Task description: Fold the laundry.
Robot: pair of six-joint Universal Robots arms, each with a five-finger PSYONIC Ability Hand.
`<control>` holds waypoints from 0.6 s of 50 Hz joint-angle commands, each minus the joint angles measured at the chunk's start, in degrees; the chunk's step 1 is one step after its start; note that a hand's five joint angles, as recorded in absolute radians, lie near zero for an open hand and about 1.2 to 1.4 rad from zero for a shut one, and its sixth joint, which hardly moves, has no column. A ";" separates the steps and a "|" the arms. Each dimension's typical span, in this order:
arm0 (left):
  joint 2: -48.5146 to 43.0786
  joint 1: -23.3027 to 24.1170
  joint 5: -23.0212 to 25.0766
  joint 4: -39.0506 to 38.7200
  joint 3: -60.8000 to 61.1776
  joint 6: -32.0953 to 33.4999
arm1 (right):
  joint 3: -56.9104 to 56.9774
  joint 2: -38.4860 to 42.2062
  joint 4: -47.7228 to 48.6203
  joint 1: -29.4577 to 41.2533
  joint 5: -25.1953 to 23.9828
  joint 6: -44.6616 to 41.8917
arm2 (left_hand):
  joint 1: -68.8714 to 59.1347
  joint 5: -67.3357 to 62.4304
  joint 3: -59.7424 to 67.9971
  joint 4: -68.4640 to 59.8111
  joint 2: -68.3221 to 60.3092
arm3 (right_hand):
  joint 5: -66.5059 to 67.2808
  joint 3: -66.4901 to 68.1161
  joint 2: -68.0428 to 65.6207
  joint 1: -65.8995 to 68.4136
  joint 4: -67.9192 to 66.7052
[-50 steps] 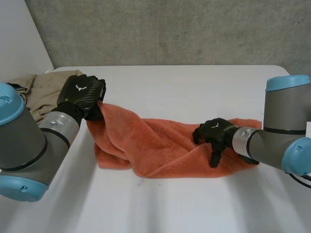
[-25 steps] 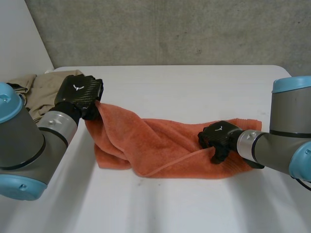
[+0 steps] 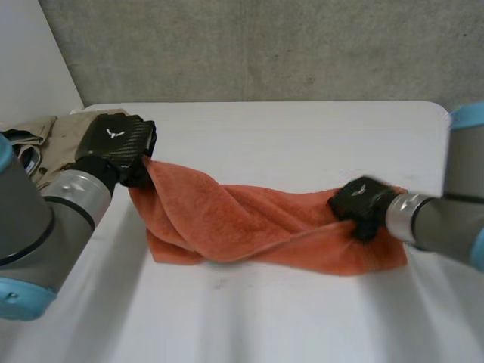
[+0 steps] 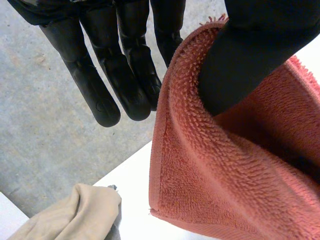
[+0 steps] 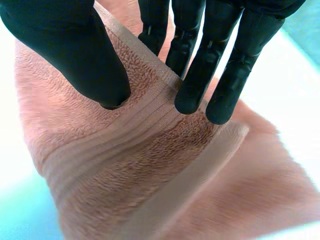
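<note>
- Setting: a robotics laboratory or test cell.
- Far side: bare grey concrete wall [image 3: 265, 45], with a plain white panel [image 3: 30, 60] at far left.
- Centre: white table [image 3: 302, 136] bearing an orange towel [image 3: 227, 219], flanked by industrial left arm [image 3: 38, 219] and right arm [image 3: 446, 227].

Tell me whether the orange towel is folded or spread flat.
Neither: it is bunched. The orange towel lies rumpled in overlapping layers, the left robot hand pinching one raised end, the right robot hand pinching the other.
</note>
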State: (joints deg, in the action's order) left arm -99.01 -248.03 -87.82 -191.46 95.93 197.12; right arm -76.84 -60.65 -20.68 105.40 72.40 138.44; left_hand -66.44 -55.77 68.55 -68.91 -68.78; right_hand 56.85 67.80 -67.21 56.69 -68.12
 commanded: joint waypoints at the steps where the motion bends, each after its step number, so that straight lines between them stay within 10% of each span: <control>1: 7.07 -0.79 0.20 8.64 0.04 0.98 | 0.46 -13.51 -7.26 -5.47 2.39 -3.61 | -13.56 -14.23 11.45 -11.09 -11.22 | 13.15 12.20 -12.79 23.31 -11.88; 9: 7.43 -2.55 0.37 15.59 1.10 9.15 | -5.33 -21.87 -11.05 -7.49 2.65 -12.49 | -13.56 -14.23 11.45 -11.09 -11.22 | 13.15 12.20 -12.79 23.31 -11.88; 17: -6.26 -2.37 0.28 15.07 -1.61 15.13 | -6.49 -13.28 -7.01 -6.79 5.11 -14.78 | -13.56 -14.23 11.45 -11.09 -11.22 | 13.15 12.20 -12.79 23.31 -11.88; 30: -22.28 -1.40 0.11 0.67 -33.07 15.22 | 27.39 3.16 11.69 0.42 18.47 -4.60 | -13.56 -14.23 11.45 -11.09 -11.22 | 13.15 12.20 -12.79 23.31 -11.88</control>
State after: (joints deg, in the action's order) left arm -117.92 -249.53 -87.88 -181.45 77.03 212.49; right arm -67.76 -62.48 -17.39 103.22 87.10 127.63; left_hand -66.44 -55.77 68.58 -68.92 -68.79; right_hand 56.80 67.80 -67.21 56.69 -68.17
